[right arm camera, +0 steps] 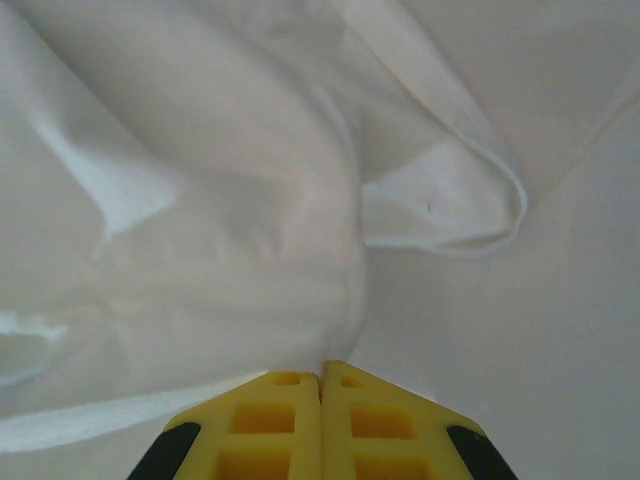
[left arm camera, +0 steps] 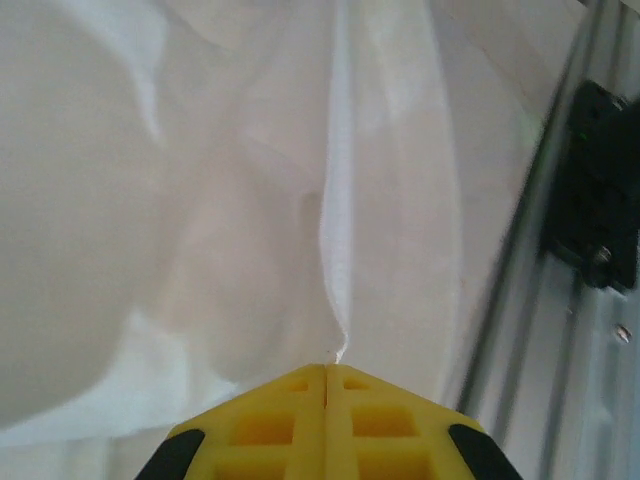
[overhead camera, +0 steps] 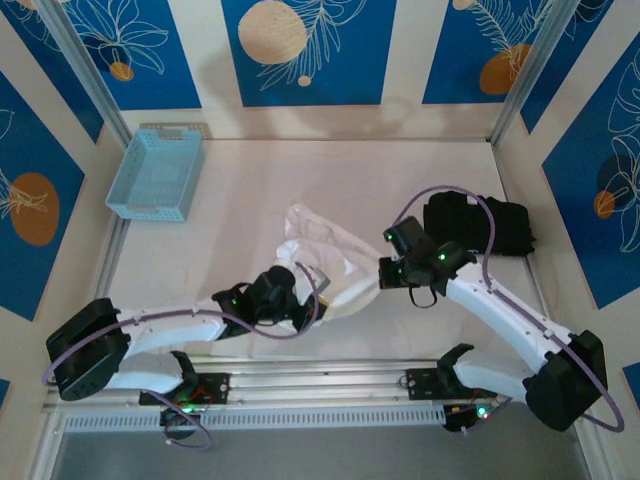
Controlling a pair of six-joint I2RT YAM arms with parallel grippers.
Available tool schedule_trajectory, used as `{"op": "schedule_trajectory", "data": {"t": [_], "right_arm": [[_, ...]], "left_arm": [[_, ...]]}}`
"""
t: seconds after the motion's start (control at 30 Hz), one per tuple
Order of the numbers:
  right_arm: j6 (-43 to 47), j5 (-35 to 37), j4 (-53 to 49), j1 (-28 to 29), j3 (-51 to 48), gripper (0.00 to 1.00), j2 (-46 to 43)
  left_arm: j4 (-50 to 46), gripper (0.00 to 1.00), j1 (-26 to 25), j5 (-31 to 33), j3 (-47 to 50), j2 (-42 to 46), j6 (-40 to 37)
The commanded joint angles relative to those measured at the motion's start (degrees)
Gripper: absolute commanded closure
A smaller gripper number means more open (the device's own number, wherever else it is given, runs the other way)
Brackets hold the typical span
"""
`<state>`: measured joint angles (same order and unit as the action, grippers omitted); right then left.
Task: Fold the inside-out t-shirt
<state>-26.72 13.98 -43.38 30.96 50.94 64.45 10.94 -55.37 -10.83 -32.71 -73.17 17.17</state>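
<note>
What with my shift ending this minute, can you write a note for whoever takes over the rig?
Left gripper: jaws shut on a crease of the white t-shirt.
Right gripper: jaws shut on the t-shirt's right side.
T-shirt: lifted and stretched between the two grippers, its far part still on the table, toward the near edge. Black garment lies to its right, blue basket at far left.
Done: both grips taken; no neat fold visible.
Left: spread it flat, then fold.

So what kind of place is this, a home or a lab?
Probably a robot test cell, not a home: left arm and right arm mounted on a metal rail, blue printed wall panels enclosing the table.
</note>
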Motion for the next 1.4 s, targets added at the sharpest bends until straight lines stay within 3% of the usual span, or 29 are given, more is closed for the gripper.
{"op": "schedule_trajectory", "data": {"t": [0.0,0.33,0.57,0.8,1.0,1.37], "right_arm": [[4.92,-7.05,6.27,-3.89,4.43,1.0,4.38],[10.08,-12.95,9.25,-9.66,16.54,1.0,24.74],[10.44,-13.28,10.15,-10.01,16.89,1.0,27.66],[10.96,-12.64,9.73,-9.98,17.26,1.0,27.05],[11.11,-12.8,9.84,-9.9,17.7,1.0,26.73],[11.42,-12.44,9.76,-9.77,17.8,1.0,25.67]], "left_arm": [[-0.72,1.0,6.78,-5.99,-4.62,-2.73,3.24],[4.26,0.99,18.72,-19.86,-14.79,-18.37,8.28],[10.67,0.74,19.48,-24.98,-11.48,-17.93,12.56],[8.57,0.54,18.67,-22.07,-7.6,-11.87,11.63],[1.61,0.41,15.36,-13.78,-5.7,-6.94,7.83],[0.84,0.41,11.34,-11.96,-7.52,-10.36,6.91]]}}
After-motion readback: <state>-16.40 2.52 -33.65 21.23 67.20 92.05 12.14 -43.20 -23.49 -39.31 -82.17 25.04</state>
